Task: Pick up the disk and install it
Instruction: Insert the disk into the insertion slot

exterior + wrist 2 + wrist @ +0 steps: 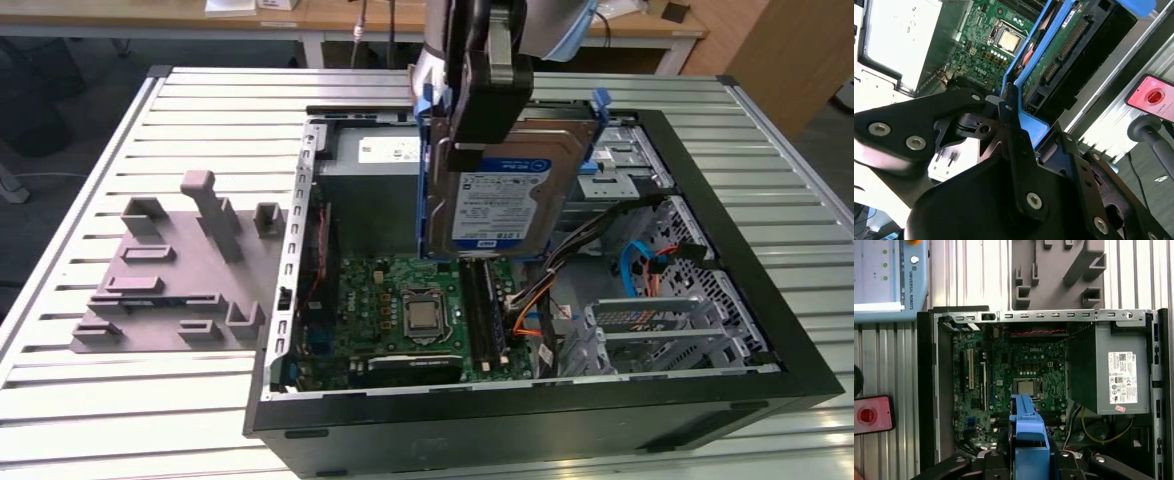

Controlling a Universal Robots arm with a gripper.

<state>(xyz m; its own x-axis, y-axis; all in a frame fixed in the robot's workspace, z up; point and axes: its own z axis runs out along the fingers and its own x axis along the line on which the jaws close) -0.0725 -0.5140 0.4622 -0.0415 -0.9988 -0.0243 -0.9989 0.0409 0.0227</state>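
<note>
One disk (514, 200) hangs upright in the air over the open computer case (534, 425). It is a flat rectangular slab of silver-grey metal with a white-and-blue label on the face shown in the exterior view, and a smooth blue plastic carrier frames it. The single gripper (470, 135) is clamped onto its upper end, so the disk hangs below the black, matte, angular linkage. In the second wrist view a black finger (1016, 150) presses against the blue frame, and the disk's (1059, 55) other face shows a green circuit board.

The one case is a black box with its side off. It stands on the ribbed aluminium table (134, 400), near the table's edge at the exterior view's right. Inside lie one green motherboard (394, 300) with a single square, shiny processor (424, 316) and one plain grey power supply box (1114, 375) bearing a white sticker. The disk's lower edge hovers well above the motherboard — apart from it, as far as can be seen.

One grey fixture plate (160, 290) with blocky upright pegs and slots lies flat near the table's edge at the exterior view's left, just beside the case.
</note>
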